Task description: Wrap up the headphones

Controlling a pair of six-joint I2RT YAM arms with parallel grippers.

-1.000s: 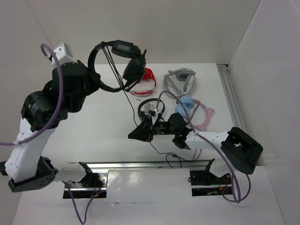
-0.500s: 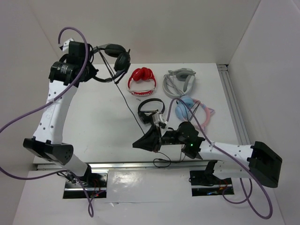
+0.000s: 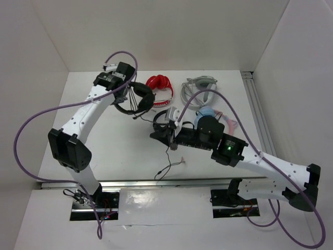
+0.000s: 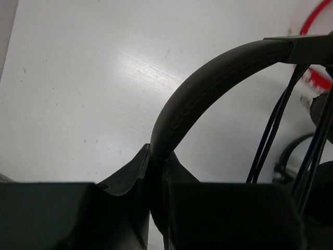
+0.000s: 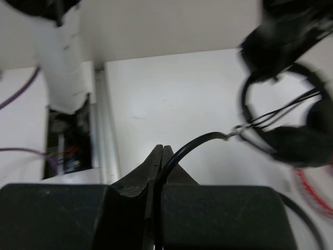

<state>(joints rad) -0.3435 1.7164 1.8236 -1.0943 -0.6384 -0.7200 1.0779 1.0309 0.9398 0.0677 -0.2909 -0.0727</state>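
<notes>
The headphones (image 3: 140, 99), a big black headset, hang low over the back-middle of the table next to the red pair. My left gripper (image 3: 126, 95) is shut on the headband (image 4: 218, 73), which sits clamped between its fingers (image 4: 132, 172). Loops of thin cable (image 4: 270, 135) run beside the band. My right gripper (image 3: 155, 135) is shut on the black cable (image 5: 200, 140), which arcs from its jaws up to the headset (image 5: 291, 143). The loose cable end (image 3: 170, 166) lies on the table toward the near rail.
A red pair (image 3: 161, 86), a grey pair (image 3: 200, 88) and a blue-pink pair (image 3: 213, 122) lie at the back right. A small black on-ear pair (image 3: 165, 115) sits just behind my right gripper. Metal rails run along the near edge (image 3: 156, 183) and the right side (image 3: 257, 109).
The left arm has swung the headset down from high at the back left to beside the red pair. The right arm has moved up toward it, and its jaws have closed on the cable.
</notes>
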